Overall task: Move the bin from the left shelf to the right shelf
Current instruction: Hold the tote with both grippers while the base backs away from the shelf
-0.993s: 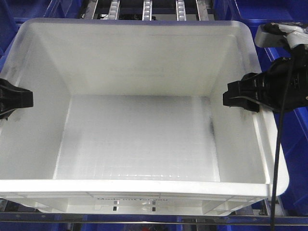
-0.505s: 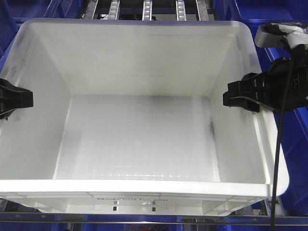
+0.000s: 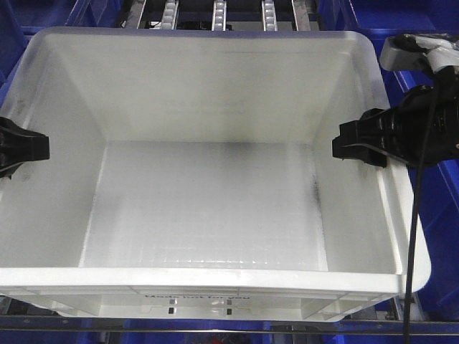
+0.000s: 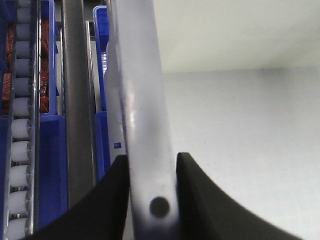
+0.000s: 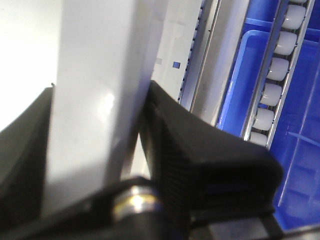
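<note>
The left hand [image 3: 29, 147] is clamping the left rim of the bin [image 3: 215, 93], and the right hand [image 3: 353, 145] is clamping its right rim. The bin is lying over roller rails [image 3: 219, 13], between blue bins [image 3: 437, 215].

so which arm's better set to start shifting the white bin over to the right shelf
Neither alone: left hand and right hand are each shut on an opposite side rim of the bin. It probably needs both, the right likely leading since the move goes rightward.
</note>
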